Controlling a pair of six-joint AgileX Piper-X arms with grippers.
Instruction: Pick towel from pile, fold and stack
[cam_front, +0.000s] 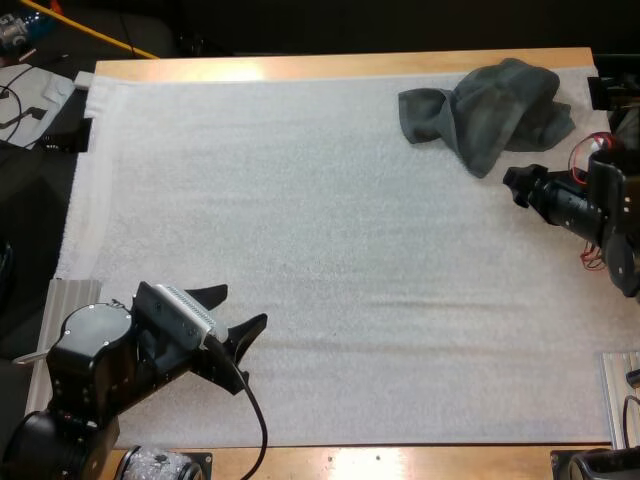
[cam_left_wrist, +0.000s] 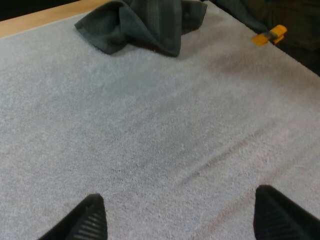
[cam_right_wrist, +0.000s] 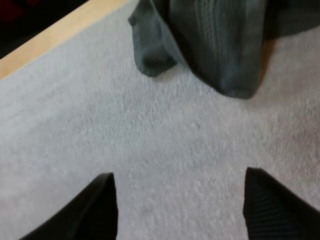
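From up high, a dark grey-green crumpled cloth towel (cam_front: 495, 110) lies in a heap on the soft white mat (cam_front: 300, 220), close to the far right corner. The mat covers the wooden surface (cam_front: 300, 67). The left hand (cam_front: 243, 306) is over the near left part of the mat, well apart from the towel. Its two black fingers stand apart. The right hand (cam_front: 512, 185) is just beside the towel, on its near side.

From the left arm's camera, the left hand (cam_left_wrist: 180, 220) has its fingers (cam_left_wrist: 85, 222) spread wide, with only bare mat between them. The towel (cam_left_wrist: 145, 22) lies far off, by the wooden edge.

From the right arm's camera, the right hand (cam_right_wrist: 180, 205) is spread wide too and holds nothing. Its fingers (cam_right_wrist: 95, 210) are over bare mat. The towel (cam_right_wrist: 215, 45) is near, in front of the fingers, but not touching them. One lumpy corner of it sticks out toward the hand.
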